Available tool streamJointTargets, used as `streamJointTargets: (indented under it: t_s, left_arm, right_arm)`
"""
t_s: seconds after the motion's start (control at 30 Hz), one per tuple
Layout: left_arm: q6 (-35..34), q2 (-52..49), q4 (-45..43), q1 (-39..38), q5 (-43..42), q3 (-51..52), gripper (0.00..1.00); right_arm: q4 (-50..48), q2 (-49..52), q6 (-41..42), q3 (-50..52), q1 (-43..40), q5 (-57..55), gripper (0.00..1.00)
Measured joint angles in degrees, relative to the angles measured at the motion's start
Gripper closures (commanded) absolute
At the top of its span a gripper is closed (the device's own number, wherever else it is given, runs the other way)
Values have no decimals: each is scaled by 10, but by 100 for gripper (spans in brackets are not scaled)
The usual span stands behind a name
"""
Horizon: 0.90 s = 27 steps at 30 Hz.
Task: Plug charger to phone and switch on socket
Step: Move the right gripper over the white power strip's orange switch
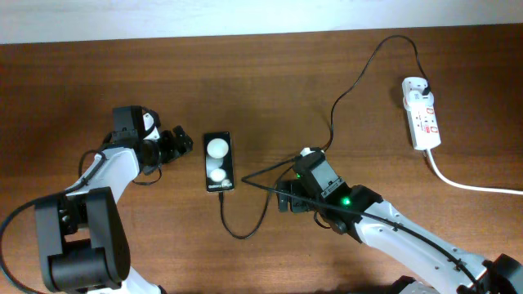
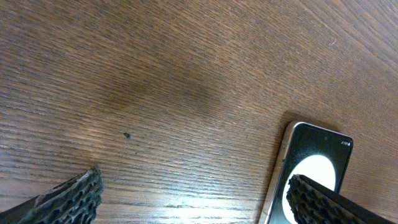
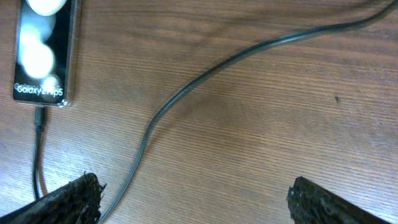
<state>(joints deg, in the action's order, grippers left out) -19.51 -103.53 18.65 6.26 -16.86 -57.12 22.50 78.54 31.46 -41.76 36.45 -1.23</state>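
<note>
The black phone [image 1: 218, 162] lies flat in the middle of the table, its screen showing two white round spots. The thin black charger cable [image 1: 351, 82] runs from the white socket strip [image 1: 422, 122] at the far right, loops past the right arm and enters the phone's near end [image 3: 39, 117]. My left gripper [image 1: 176, 145] is open and empty just left of the phone; its right finger overlaps the phone's edge [image 2: 311, 162] in the left wrist view. My right gripper [image 3: 193, 199] is open and empty, above bare wood right of the phone, with the cable [image 3: 205, 71] passing by its left finger.
The socket strip's thick white cord [image 1: 470, 186] trails to the right edge. The table's far edge meets a pale wall [image 1: 204, 16]. Brown wood [image 1: 65, 82] lies at the far left.
</note>
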Motion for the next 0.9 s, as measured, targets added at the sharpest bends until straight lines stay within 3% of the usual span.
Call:
streamJointTargets:
  t_s: [0.17, 0.3, 0.47, 0.57, 0.63, 0.7, 0.77, 0.9]
  left_arm:
    - [0, 0, 2, 0, 0, -1, 1]
    - [0, 0, 2, 0, 2, -1, 1]
    - [0, 0, 2, 0, 2, -1, 1]
    - [0, 0, 2, 0, 2, -1, 1]
    - [0, 0, 2, 0, 3, -1, 1]
    - [0, 0, 2, 0, 4, -1, 1]
    - [0, 0, 2, 0, 4, -1, 1]
    - [0, 0, 2, 0, 4, -1, 1]
  right_arm:
    - [193, 5, -20, -170, -29, 0, 1]
    - [307, 1, -57, -332, -149, -1, 1]
    - [335, 16, -71, -350, -291, -3, 1]
    - [409, 77, -105, -393, -367, -4, 1]
    - [486, 133, -131, -487, -408, -4, 1]
    - [589, 218, -141, -647, -461, -5, 1]
    - [588, 272, -148, -698, -488, -16, 1]
    - [582, 372, -152, -698, -517, -64, 1]
